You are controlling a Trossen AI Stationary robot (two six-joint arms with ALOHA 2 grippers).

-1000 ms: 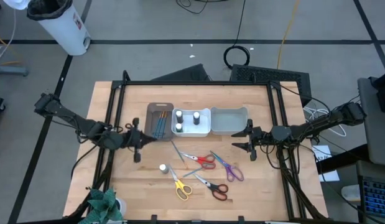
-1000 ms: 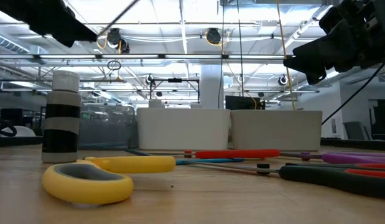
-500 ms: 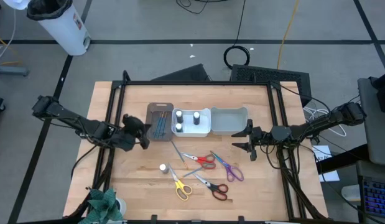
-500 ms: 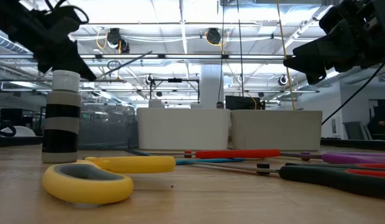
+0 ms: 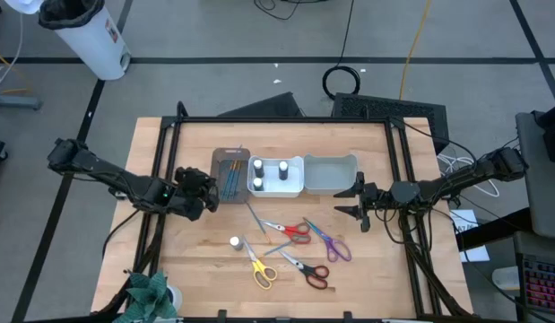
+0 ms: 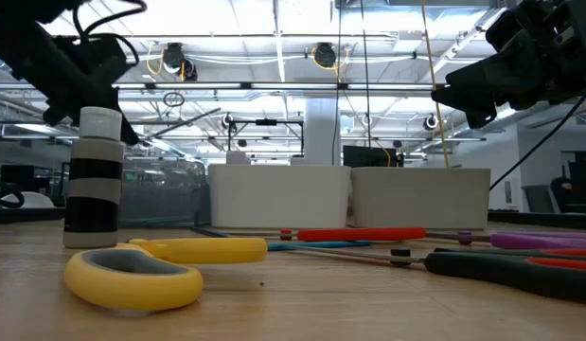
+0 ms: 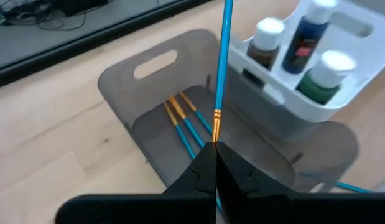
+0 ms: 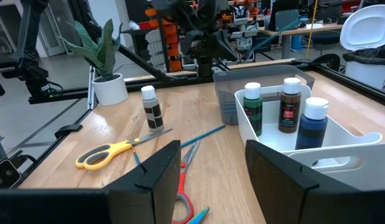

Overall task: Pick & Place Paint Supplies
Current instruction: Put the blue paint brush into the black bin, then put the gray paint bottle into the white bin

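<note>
My left gripper [image 5: 199, 190] is shut on a thin teal brush [image 7: 222, 68] just at the near-left side of the brown bin [image 5: 229, 173]. The brush points out over the bin, where several teal brushes [image 7: 183, 121] lie on the floor. Three white-capped bottles [image 5: 269, 173] stand in the white bin [image 5: 295, 187]. One bottle [image 5: 234, 242] stands on the table. Red [image 5: 290, 230], purple [image 5: 333, 243], yellow [image 5: 260, 268] and black [image 5: 308, 271] scissors and loose brushes [image 5: 255, 218] lie on the table. My right gripper [image 5: 359, 202] is open and empty, to the right of the scissors. My left gripper pinches the teal brush between its two fingertips [image 7: 208, 163], just behind the gold ferrule [image 7: 216, 119]. The brush lies along the fingers and sticks out ahead of them. It is lifted clear, its long shaft above the brown bin's inside.
An empty grey bin [image 5: 331, 173] stands right of the white bin. In the low view the loose bottle [image 6: 94, 175] and the yellow scissors [image 6: 150, 270] are nearest. Bare wood lies along the table's near and left sides. A potted plant [image 5: 150, 296] stands at the near left corner.
My left gripper has moved a little toward the table's far edge and turned toward the brown bin, still shut on the brush. The brush has tipped from steeply raised to nearly level and come lower, its shaft now over the bin.
</note>
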